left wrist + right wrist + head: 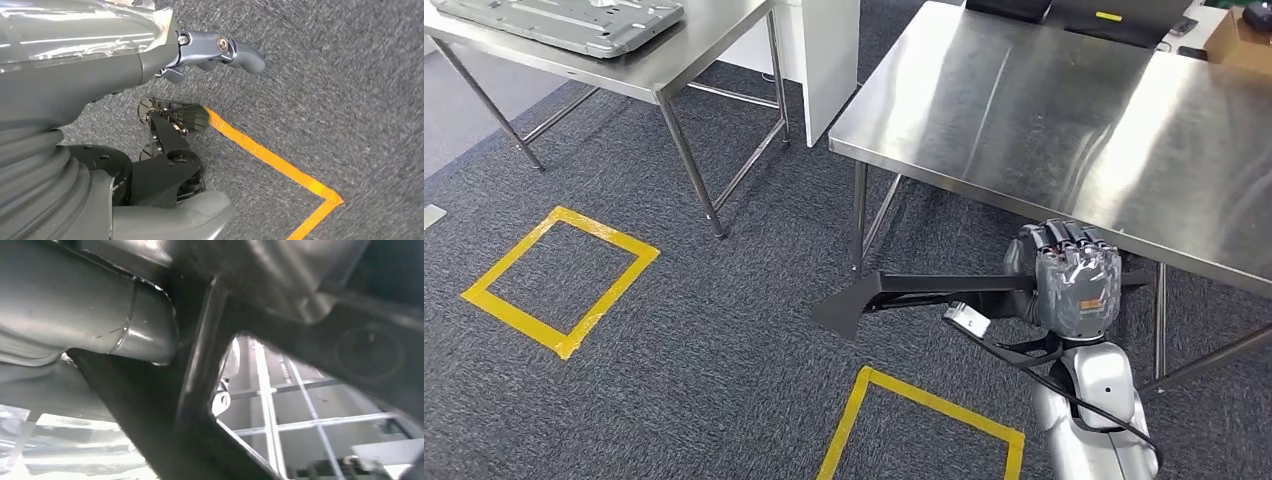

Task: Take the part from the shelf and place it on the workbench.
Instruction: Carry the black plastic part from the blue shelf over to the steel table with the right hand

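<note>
While the right hand (1072, 280) holds a flat black part (894, 293) below the near edge of the steel workbench (1064, 110), the scene from left to right begins with a second steel table (639, 70) well away from that hand, carrying a grey metal tray-like panel (574, 18). On the dark carpet below that table lies a square of yellow floor tape (559, 280), far to the left of the hand. A white cabinet side (824, 60) stands between the two tables. Just left of the hand, the black part juts out level from the fingers, its angular tip hanging above the carpet, clear of the workbench top. A second outline of yellow tape (924, 415) lies on the floor under the part and the hand. The right hand's fingers are curled around the part, knuckles up, close under the workbench edge. In the right wrist view the part (195, 390) shows as a dark bar close to the camera, with table legs behind it.

In the left wrist view the left hand (220, 50) hangs above the carpet beside a strip of orange-yellow tape (270, 160); it grips nothing, its fingers partly bent and apart.
</note>
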Controlling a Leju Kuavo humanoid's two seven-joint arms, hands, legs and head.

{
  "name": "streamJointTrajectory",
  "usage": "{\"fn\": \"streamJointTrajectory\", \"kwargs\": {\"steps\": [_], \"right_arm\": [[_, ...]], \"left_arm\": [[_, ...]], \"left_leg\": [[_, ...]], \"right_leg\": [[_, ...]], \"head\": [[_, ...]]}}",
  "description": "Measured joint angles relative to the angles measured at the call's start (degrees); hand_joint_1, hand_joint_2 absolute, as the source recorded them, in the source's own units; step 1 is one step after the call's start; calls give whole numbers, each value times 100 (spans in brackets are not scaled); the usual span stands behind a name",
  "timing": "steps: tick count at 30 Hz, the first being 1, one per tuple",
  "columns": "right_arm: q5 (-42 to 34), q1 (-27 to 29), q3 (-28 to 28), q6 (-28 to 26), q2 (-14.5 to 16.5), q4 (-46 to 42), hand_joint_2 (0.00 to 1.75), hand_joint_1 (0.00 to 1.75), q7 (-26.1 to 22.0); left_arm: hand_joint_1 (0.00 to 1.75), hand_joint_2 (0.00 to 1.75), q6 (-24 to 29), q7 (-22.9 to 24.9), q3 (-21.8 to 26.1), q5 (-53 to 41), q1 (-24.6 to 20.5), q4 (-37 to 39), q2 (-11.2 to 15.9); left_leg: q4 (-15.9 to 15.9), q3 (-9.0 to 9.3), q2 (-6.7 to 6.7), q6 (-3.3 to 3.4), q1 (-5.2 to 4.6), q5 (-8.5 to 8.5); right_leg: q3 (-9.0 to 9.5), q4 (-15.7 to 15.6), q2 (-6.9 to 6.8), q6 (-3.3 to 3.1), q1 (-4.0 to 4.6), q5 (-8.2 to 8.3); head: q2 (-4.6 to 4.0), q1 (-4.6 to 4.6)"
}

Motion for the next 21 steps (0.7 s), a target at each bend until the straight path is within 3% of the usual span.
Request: {"fn": "streamJointTrajectory", "kwargs": {"steps": [2, 4, 6, 7, 8, 9, 11, 13, 14, 16, 21], "right_arm": [[77, -21, -11, -1, -39, 58, 0, 175, 53], [167, -113, -16, 2, -92, 159, 0, 175, 144], [200, -278, -16, -4, -162, 380, 0, 175, 223], [202, -357, -16, -14, -203, 530, 0, 175, 251], [202, -425, -16, -25, -243, 687, 0, 175, 270], [201, -487, -16, -38, -279, 838, 0, 175, 282], [205, -604, -16, -58, -326, 1076, 0, 175, 297], [242, -758, -4, -81, -355, 1293, 0, 175, 366], [271, -859, 18, -85, -382, 1414, 0, 175, 450], [320, -1085, 120, -38, -481, 1656, 0, 175, 717], [342, -1668, 552, 234, -780, 2142, 0, 175, 1291]], "left_arm": [[0, 175, -1, 1, 0, -5, -23, -1, -5], [0, 175, -13, 2, 0, -24, -42, -2, -7], [0, 175, -47, 30, 0, -41, -43, -1, -5], [0, 175, -74, 50, 0, -44, -40, 0, -5], [0, 175, -98, 70, 0, -45, -38, 1, -5], [0, 175, -122, 80, 0, -46, -38, 1, -5], [0, 175, -154, 85, 0, -45, -42, 0, 1], [0, 175, -175, 84, 2, -44, -51, 0, 11], [0, 175, -190, 82, 2, -44, -60, 1, 15], [0, 175, -235, 80, 3, -51, -95, 1, 18], [0, 175, -320, 85, 4, -108, -134, -1, 29]], "left_leg": [[8, 29, 24, -54, 14, -40], [304, -81, -252, -105, 45, -252], [1037, -432, -562, -127, 62, -618], [1406, -630, -615, -133, 63, -747], [1631, -770, -635, -137, 65, -775], [1652, -816, -641, -138, 72, -689], [1081, -609, -706, -136, 102, -262], [405, -347, -873, -123, 132, 63], [228, -289, -936, -109, 130, 117], [140, -278, -931, -53, 92, 122], [48, -276, -937, -3, 27, 212]], "right_leg": [[-1, -14, 140, -74, -43, 20], [20, -33, 270, -174, -116, 40], [23, -34, 408, -242, -133, 45], [23, -33, 486, -251, -126, 45], [26, -30, 567, -250, -121, 45], [30, -24, 648, -249, -119, 44], [32, 4, 807, -243, -125, 41], [-5, 62, 931, -207, -100, 26], [-40, 81, 979, -176, -91, 24], [-96, 78, 1047, -95, -84, 39], [-76, -25, 1015, -124, -101, 92]], "head": [[0, -9], [-1, -30], [-1, -59], [-1, -65], [-1, -67], [-1, -67], [-1, -68], [0, -64], [1, -62], [1, -61], [-1, -50]]}}
